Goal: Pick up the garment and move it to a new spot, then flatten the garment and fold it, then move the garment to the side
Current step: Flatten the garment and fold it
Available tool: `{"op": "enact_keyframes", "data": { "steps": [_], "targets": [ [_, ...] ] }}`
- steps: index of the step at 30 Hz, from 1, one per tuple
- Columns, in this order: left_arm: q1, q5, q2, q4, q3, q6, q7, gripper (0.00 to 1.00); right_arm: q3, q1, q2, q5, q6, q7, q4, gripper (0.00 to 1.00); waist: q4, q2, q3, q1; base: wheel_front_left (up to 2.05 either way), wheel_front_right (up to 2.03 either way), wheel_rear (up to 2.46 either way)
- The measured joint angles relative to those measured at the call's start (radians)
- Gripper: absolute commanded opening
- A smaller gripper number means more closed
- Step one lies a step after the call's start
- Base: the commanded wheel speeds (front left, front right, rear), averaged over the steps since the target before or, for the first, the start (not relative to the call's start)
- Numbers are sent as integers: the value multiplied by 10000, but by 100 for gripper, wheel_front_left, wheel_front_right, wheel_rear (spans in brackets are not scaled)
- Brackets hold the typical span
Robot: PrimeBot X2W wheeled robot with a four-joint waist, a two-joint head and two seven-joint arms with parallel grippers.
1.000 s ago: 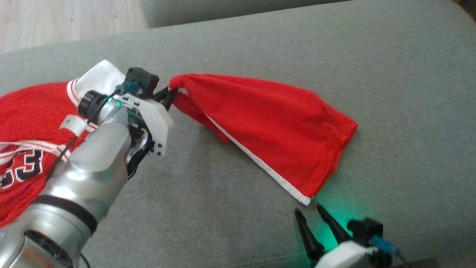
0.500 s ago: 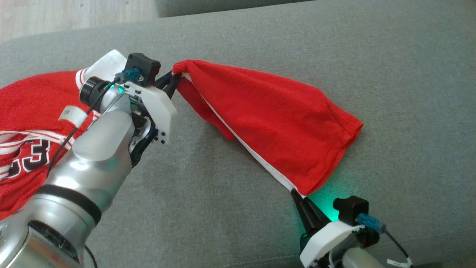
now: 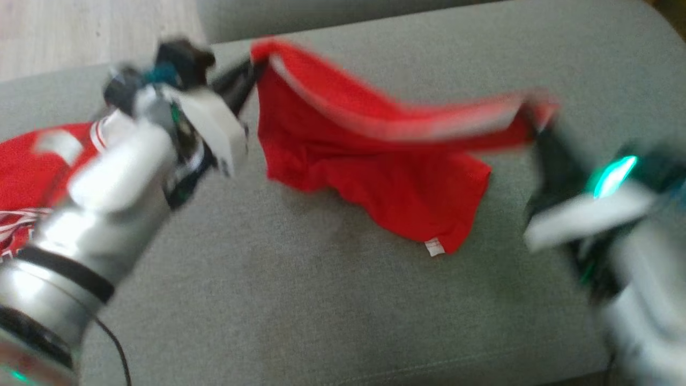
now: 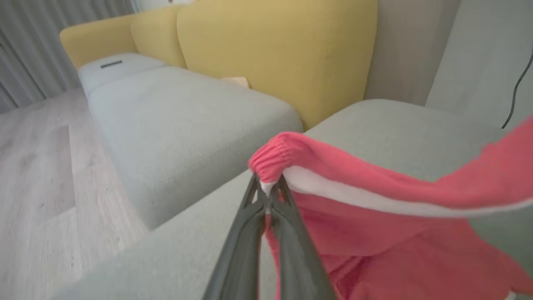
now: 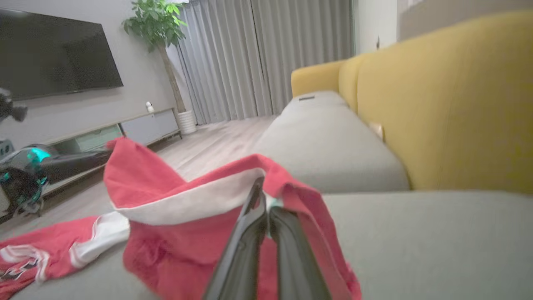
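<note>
Garment [image 3: 375, 182] stretched between left tool [image 4: 266, 191] and right tool [image 5: 265, 200], both clamped on it.

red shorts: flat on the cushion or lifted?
Shorts partly lifted: left gripper and right gripper each pinch an end of the white-striped edge; the rest drapes onto the cushion.

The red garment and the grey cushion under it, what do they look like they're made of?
Red garment: looks like soft, matte knit fabric. It drapes and wrinkles, and the corner pinched in the left gripper shows gathered ribbing. Grey cushion: looks like woven upholstery cloth, matte, with a fine grainy texture. The fibre of either cannot be told.
</note>
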Motion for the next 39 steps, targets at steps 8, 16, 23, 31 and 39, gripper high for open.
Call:
{"op": "enact_keyframes", "data": {
  "steps": [8,16,23,31,39],
  "targets": [
    [-2415,42,324,-746,337,100,130,0,-1068,-4634,-947,1198,0,911,1118,0,124,0,865,1,0,0,0],
    [-4895,1225,-564,-957,1582,800,-522,0,-1269,-8454,-1620,997,0,-142,2700,0,600,0,2156,3,0,0,0],
    [-3634,2615,-596,-2523,2504,506,-525,0,-717,-8472,-1812,1423,0,-314,3101,0,778,-1,2845,4,0,0,0],
    [774,3912,-460,-3352,2257,251,-522,0,-357,-4687,-1804,2746,0,-219,2934,0,747,0,2538,0,0,0,0],
    [5147,5415,-190,-4957,1885,851,-522,0,-1022,-491,-1898,3730,0,12,1210,0,629,0,1441,0,0,0,0]
  ]
}}
